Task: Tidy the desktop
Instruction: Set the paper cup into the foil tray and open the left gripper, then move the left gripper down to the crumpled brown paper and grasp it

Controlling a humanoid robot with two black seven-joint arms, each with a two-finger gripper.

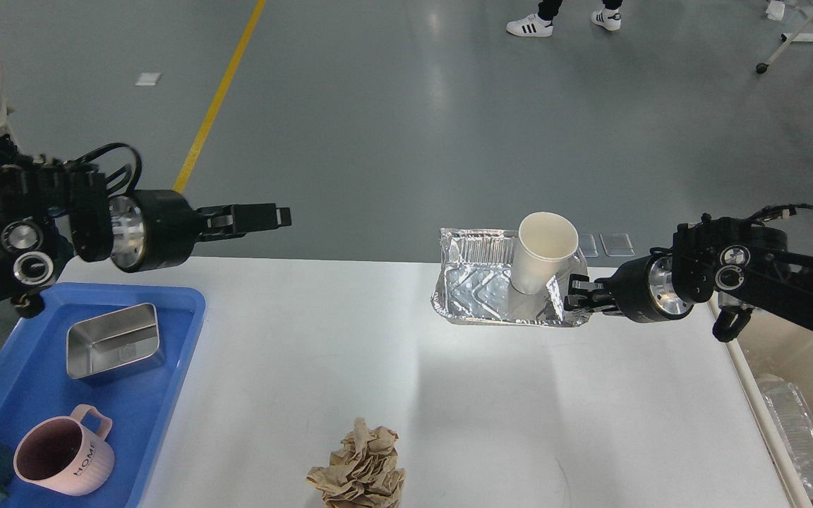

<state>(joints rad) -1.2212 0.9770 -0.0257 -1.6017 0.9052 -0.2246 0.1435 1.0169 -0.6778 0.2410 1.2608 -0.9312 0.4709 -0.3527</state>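
Right fingers clench the foil tray's rim at the bench's far edge; left fingers hang released. Carry the tray level so the cup stays upright.

Standing tilted in a crinkled silver foil tray held above the glossy white desktop: a white paper cup. Gripping that tray's right rim: right gripper. Hovering well left of the tray, empty: left gripper.
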